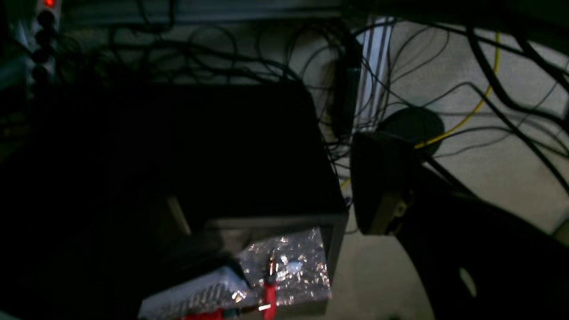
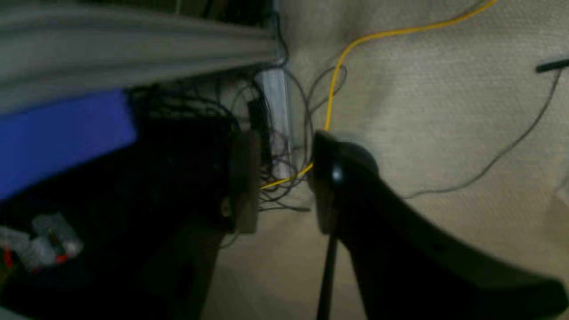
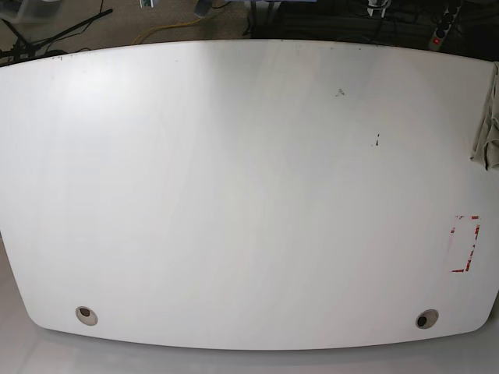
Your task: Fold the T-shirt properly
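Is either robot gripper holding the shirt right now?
No. Both grippers hang open over floor cables. The T-shirt lies at the table's edge.

The broad white worktop (image 3: 234, 195) looks smooth with a soft sheen — faintly streaked. At its right edge lies the beige, wrinkled soft cloth T-shirt (image 3: 489, 128), matt. In the wrist views the pale floor (image 2: 444, 111) shows a rough, woven carpet-like texture, crossed by a glossy yellow plastic-sheathed cable (image 2: 331, 95) — and each dark end effector finger (image 2: 346, 178) looks smooth, slightly shiny plastic.
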Available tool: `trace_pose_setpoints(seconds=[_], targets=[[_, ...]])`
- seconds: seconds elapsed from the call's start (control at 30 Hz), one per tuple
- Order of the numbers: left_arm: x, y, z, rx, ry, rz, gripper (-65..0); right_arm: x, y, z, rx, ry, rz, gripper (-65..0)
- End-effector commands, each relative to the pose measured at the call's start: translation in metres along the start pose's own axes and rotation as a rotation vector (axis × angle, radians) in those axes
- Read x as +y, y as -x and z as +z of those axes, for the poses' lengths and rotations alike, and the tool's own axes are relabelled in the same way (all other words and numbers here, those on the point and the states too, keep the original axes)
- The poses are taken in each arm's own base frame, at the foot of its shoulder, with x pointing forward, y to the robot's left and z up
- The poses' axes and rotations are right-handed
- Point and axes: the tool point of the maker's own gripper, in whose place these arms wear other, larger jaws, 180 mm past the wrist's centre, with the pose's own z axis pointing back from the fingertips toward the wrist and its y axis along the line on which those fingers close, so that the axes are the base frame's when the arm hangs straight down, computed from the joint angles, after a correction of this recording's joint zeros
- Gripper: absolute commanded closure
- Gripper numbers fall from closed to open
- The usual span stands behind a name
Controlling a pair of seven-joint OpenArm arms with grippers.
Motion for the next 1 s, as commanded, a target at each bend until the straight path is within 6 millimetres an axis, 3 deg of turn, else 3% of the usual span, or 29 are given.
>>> trace_pose_setpoints(seconds=[0.0, 0.27, 0.33, 0.53, 0.97], targets=[[0.0, 0.0, -0.012, 0.047, 0.009, -0.001, -43.3, -0.007, -0.002, -0.004, 0.01, 0.009, -0.022, -18.1], [0.006, -0.026, -0.028, 0.078, -0.036, 0.013, -43.3, 0.004, -0.021, -0.028, 0.029, 0.008, 0.003, -18.1], [0.008, -0.042, -0.031, 0.058, -0.041, 0.014, -43.3, 0.001, -0.025, -0.032, 0.039, 0.04, 0.037, -18.1], [-0.005, -0.06, -0.036, 0.075, -0.038, 0.019, -43.3, -0.007, -0.036, -0.036, 0.038, 0.095, 0.094, -18.4], [-0.018, -0.063, -0.039, 0.081, -0.024, 0.026, -43.5, 0.005, -0.037, -0.042, 0.034, 0.077, 0.086, -18.4]])
